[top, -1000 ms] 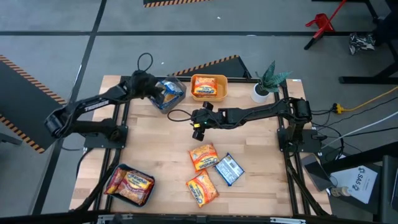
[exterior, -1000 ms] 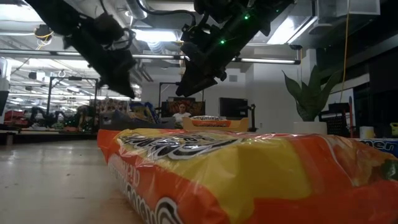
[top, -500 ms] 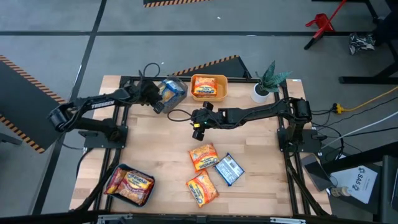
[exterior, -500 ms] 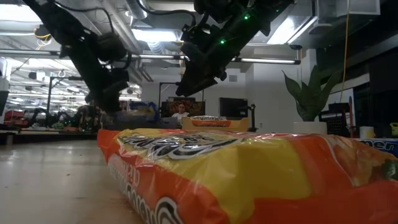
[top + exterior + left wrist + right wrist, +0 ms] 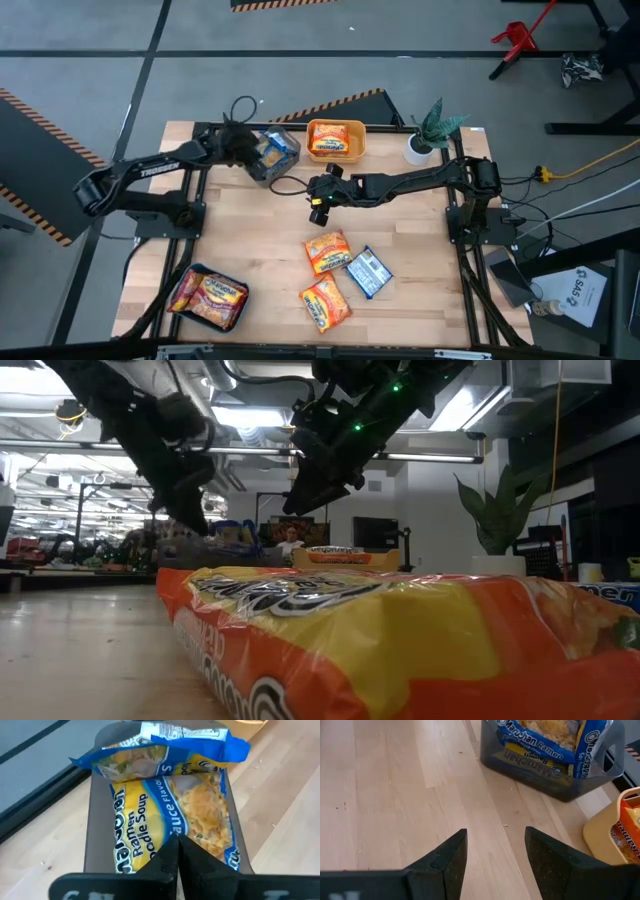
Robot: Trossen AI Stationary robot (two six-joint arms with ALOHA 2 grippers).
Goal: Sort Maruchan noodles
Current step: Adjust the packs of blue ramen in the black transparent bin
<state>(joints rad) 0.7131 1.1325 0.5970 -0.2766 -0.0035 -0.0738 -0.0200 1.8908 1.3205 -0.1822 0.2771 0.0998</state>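
Blue packets (image 5: 165, 820) sit in grey bin (image 5: 275, 152), worktop 11 o'clock; left fingers (image 5: 177, 857) together just above them, empty. Right fingers (image 5: 495, 850) apart over bare wood, mid-worktop. Next likely: left fingers open over grey bin.

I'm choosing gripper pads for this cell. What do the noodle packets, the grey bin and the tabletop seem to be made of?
Blue Maruchan packets: thin glossy plastic film, judging by crinkles and sheen. Grey bin: smooth, probably translucent rigid plastic; packets seem to show through its wall. Tabletop: pale wood planks with visible grain and seams, matte finish.
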